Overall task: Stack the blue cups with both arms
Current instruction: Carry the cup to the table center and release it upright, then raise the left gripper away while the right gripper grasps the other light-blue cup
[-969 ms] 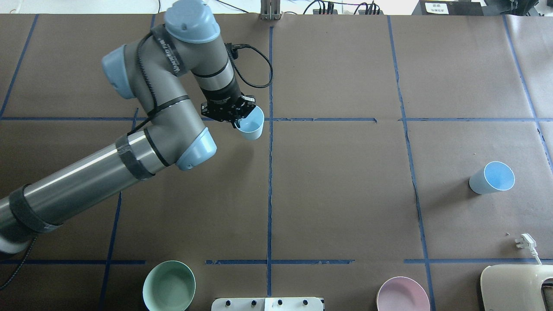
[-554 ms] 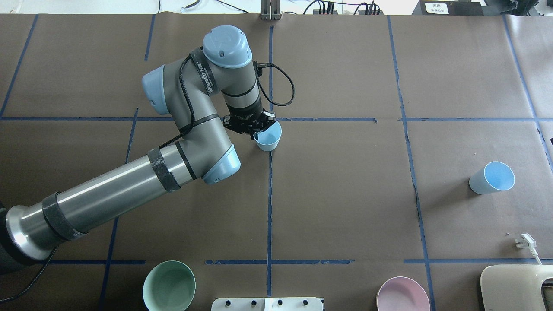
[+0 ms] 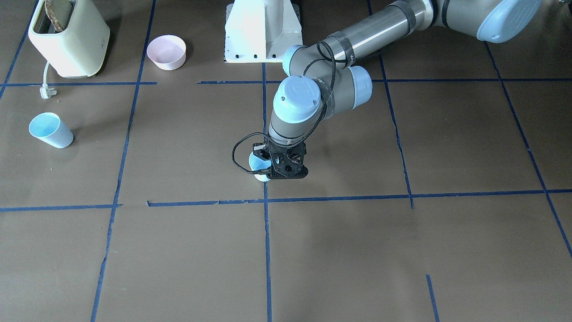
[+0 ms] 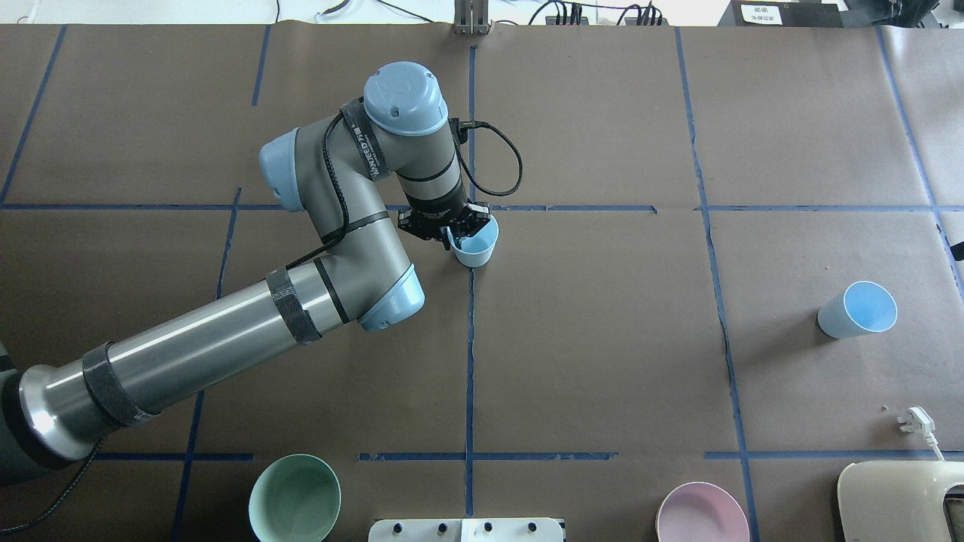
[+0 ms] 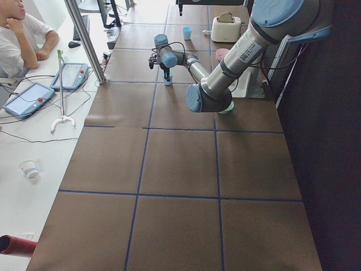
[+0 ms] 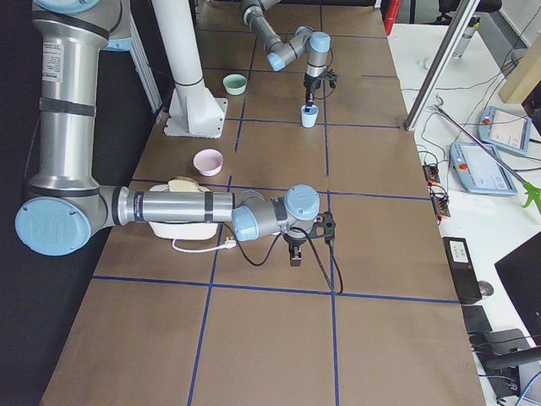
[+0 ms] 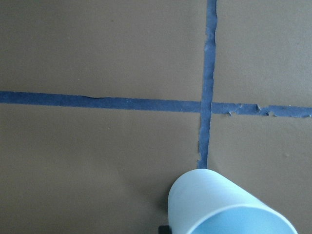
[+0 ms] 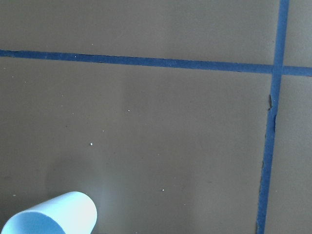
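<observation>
The left gripper grips one blue cup by its rim at the centre; the second blue cup stands far right; whether the right gripper is open cannot be told

Matt brown paper covers the table. The blue cup looks like smooth plastic, and the left arm gleams, probably brushed metal.

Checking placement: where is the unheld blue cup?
Overhead view: the free blue cup stands at the table's right, beyond the toaster's plug; the left tool holds the other cup.
</observation>
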Motion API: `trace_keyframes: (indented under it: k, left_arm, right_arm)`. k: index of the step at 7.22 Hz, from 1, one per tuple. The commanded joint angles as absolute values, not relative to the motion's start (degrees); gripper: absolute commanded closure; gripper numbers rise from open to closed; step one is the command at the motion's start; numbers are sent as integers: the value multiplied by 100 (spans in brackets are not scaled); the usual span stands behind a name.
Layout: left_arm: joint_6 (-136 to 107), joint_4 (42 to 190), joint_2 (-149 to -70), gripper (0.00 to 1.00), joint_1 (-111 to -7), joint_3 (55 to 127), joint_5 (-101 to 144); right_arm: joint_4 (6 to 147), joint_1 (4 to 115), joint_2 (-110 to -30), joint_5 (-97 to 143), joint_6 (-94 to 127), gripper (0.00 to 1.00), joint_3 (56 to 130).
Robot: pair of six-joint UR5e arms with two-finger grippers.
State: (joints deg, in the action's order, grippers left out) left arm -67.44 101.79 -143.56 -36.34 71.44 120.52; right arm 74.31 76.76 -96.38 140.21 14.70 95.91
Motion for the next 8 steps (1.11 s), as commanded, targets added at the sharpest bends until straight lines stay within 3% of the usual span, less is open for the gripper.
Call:
trace_keyframes:
  k: [1,3,8]
  left_arm:
    - [-7142,10599,-14335,0,-3743,7215,12050]
    - [-7172,10600,-14204,0,-3911,7530,12059]
    - [-7181,10591,-14115,0,-3911,7725,12059]
  right_arm:
    - [7043,7401,-9598,14010,1878,0,9633]
    - [6008,6956,-9834,13626,2598,0,9624]
    - [5468,6329,-10062,13517,3507,0,9773]
